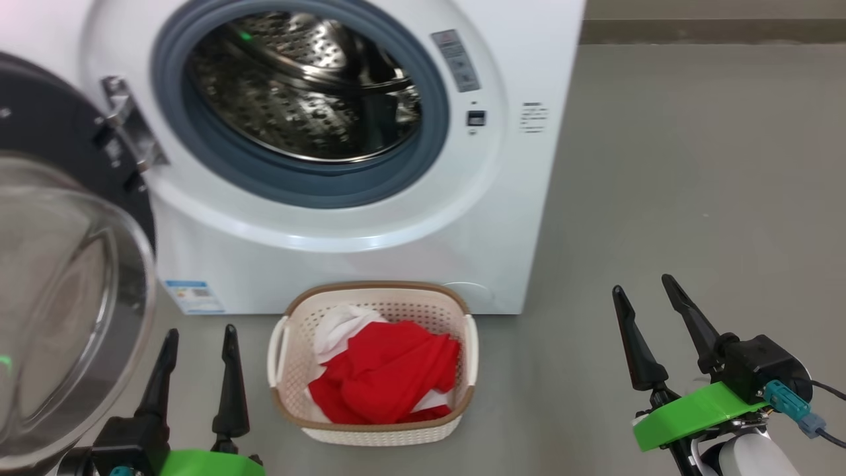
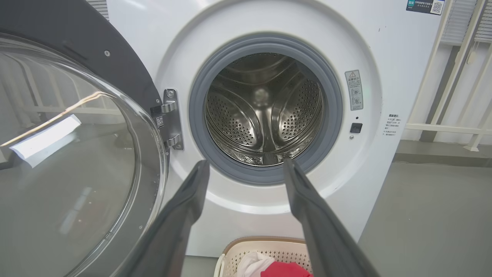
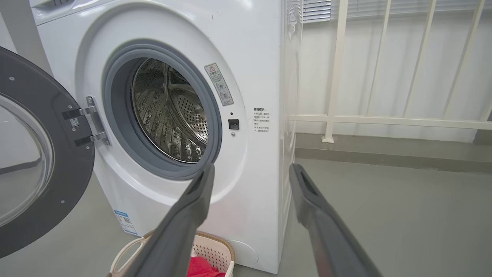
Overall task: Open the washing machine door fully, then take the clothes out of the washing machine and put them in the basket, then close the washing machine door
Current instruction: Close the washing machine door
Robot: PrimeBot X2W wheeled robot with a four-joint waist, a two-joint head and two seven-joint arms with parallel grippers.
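The white washing machine [image 1: 515,165] fills the upper left, its steel drum [image 1: 304,86] bare inside. Its round black-rimmed door [image 1: 66,297] hangs swung wide open at the left, glass bowl toward me. On the floor in front stands the cream basket [image 1: 462,311], holding red and white clothes [image 1: 383,377]. My left gripper [image 1: 201,337] is open between door and basket, nothing between its fingers. Out on the floor right of the basket, my right gripper [image 1: 644,287] is open and empty too. The left wrist view faces the drum [image 2: 265,111] and door [image 2: 73,154]; the right wrist view shows the machine [image 3: 250,69] and basket [image 3: 215,248].
Grey floor [image 1: 694,165] stretches to the right of the machine. A white railing [image 3: 384,119] runs along the wall behind and right of it. The open door juts out close to my left arm.
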